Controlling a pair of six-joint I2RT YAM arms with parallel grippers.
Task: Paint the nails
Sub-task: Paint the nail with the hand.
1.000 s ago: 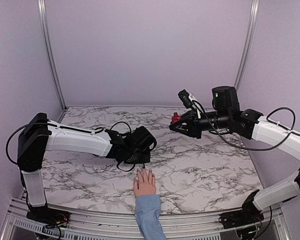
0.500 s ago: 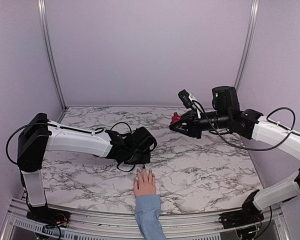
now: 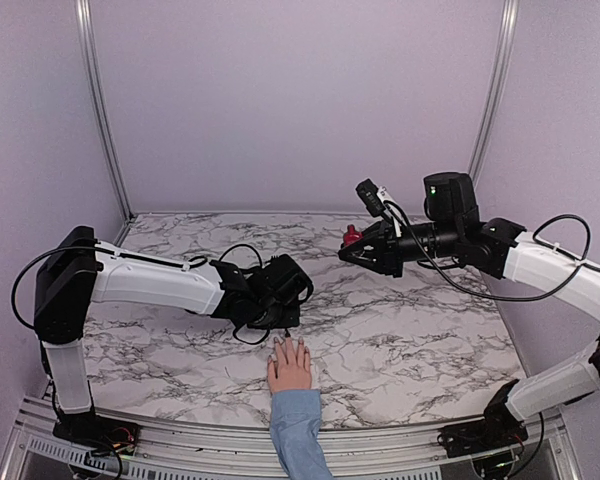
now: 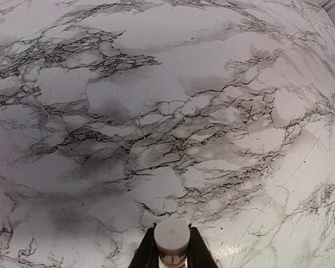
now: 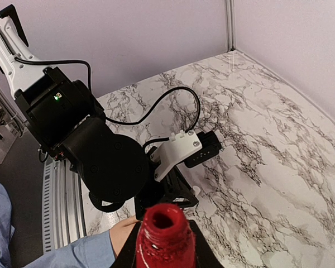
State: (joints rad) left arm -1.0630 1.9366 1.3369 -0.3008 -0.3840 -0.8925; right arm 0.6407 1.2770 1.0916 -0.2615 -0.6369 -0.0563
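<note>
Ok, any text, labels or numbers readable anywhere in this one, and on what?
None readable.
Dark red polish bottle in the right gripper: no label visible.
White cap in the left gripper: blank.
Left arm and right arm: no legible markings, only a green light on the right one.

The white marble table (image 3: 410, 330) with dark grey veins carries one pale hand (image 3: 290, 365), lying flat with its palm down. Behind the hand, a blue sleeve (image 3: 298, 430) crosses the near edge. The hand's nails (image 3: 288, 343) are too small to judge.
</note>
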